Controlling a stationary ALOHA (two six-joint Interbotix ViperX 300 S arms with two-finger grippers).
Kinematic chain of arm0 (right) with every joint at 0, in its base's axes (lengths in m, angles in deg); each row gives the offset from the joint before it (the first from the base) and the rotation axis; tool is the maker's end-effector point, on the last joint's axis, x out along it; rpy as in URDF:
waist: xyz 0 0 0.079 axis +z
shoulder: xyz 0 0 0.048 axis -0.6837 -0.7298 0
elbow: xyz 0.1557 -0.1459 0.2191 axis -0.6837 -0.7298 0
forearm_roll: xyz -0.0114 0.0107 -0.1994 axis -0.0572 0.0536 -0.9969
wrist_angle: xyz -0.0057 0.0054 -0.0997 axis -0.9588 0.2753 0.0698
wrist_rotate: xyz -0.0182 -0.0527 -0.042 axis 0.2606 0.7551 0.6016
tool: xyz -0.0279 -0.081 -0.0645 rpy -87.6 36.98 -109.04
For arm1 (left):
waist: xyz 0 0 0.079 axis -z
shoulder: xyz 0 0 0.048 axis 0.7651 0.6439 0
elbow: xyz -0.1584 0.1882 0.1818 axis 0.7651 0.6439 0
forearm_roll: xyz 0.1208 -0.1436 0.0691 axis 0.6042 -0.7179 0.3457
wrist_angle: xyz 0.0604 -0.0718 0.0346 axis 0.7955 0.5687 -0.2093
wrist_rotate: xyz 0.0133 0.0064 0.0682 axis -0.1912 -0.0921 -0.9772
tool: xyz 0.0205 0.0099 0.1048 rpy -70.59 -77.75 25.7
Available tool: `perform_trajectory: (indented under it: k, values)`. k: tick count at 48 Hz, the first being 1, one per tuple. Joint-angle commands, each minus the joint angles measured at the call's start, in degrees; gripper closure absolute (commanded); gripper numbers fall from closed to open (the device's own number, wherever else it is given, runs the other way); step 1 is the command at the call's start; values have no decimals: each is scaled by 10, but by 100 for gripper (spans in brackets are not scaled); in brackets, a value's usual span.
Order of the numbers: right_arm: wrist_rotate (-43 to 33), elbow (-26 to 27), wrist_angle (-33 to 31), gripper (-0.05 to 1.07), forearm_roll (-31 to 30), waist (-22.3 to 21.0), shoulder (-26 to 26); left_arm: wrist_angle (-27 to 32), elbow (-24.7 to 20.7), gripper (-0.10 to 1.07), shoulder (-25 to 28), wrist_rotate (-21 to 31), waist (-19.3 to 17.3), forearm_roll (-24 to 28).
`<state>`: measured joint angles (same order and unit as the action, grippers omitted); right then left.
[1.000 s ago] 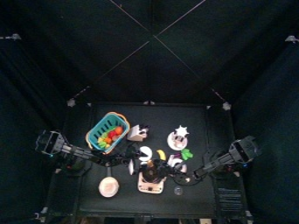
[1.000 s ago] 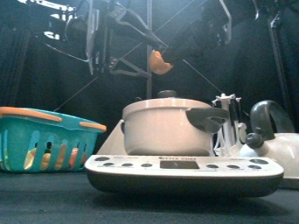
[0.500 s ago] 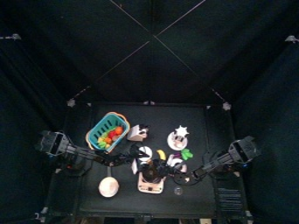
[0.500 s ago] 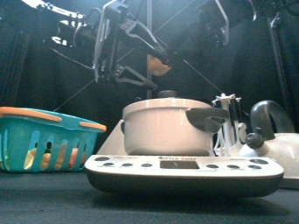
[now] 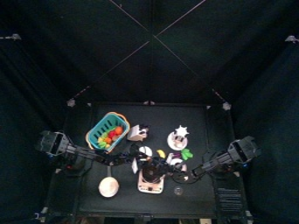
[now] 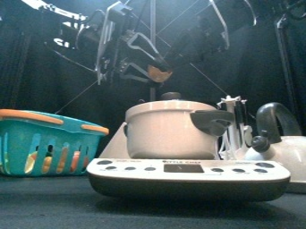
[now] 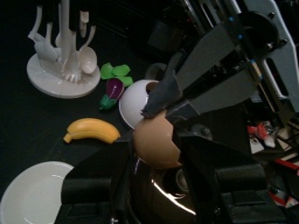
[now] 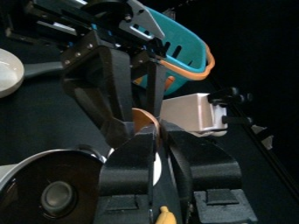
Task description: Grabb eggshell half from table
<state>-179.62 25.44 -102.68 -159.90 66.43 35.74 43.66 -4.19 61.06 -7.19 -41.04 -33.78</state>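
Both arms meet above the cooker (image 6: 189, 172), clear of the table (image 5: 198, 118). The left gripper (image 7: 159, 144) is clenched on the eggshell (image 7: 156, 143), a brown half held aloft, visible in the front view as an orange-brown piece (image 6: 157, 71) between the arms. The right gripper (image 8: 149, 131) stands close against the same shell (image 8: 142, 120), its jaws parted about it. The grab appears done; the step in hand looks like a handover or a steadying in mid-air. Next calls for a gentle, even closure, since thin shell crushes easily.
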Motion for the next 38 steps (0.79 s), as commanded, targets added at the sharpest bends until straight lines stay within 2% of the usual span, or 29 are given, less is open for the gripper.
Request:
perform_trajectory:
  k: [1,26,38]
  values:
    - [0,11,-4,42,-3,1,11,-2,-3,24,-11,-1,-2,-2]
    - [-2,-15,-40,39,-3,21,49,-1,26,24,-35,-1,-10,-11]
    - [1,-23,-41,39,24,23,50,-1,31,24,-37,-1,-11,-11]
